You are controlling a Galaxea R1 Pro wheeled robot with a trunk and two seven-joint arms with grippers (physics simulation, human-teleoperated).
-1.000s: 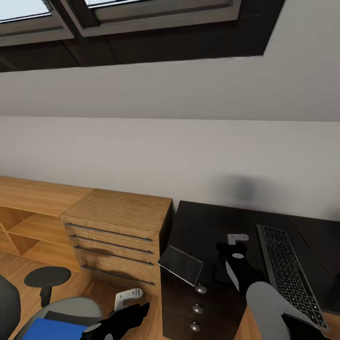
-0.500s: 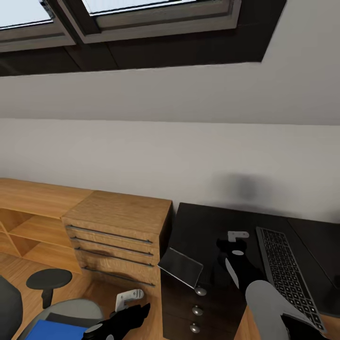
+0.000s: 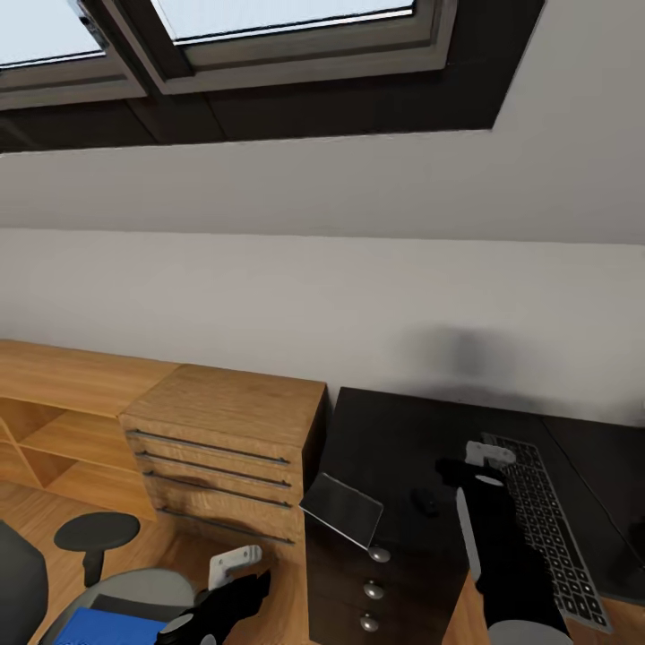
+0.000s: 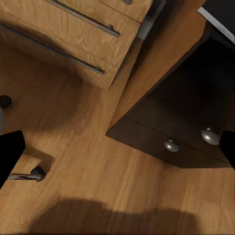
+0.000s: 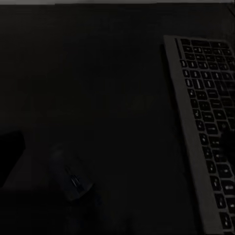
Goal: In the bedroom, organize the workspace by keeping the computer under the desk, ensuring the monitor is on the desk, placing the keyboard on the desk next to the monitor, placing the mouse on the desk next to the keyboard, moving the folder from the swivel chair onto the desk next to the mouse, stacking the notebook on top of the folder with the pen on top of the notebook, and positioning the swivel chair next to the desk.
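Right hand hovers lower right over the table, at the keyboard edge, fingers spread, empty; mouse lies on the tabletop just left of it. Left hand, lower left: open, empty. Blue folder sits on the chair seat beside it.

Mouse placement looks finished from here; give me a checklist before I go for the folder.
1. Mouse on the desk beside the keyboard: ok, lying apart from it.
2. Right gripper free: ok, jaws open, holding nothing.
3. Left gripper free: ok, jaws open, over the floor.
4. Folder on the desk: not ok, it lies on the swivel chair.
5. Notebook settled: not ok, tilted and overhanging the desk's edge.
6. Pen located: cannot tell.
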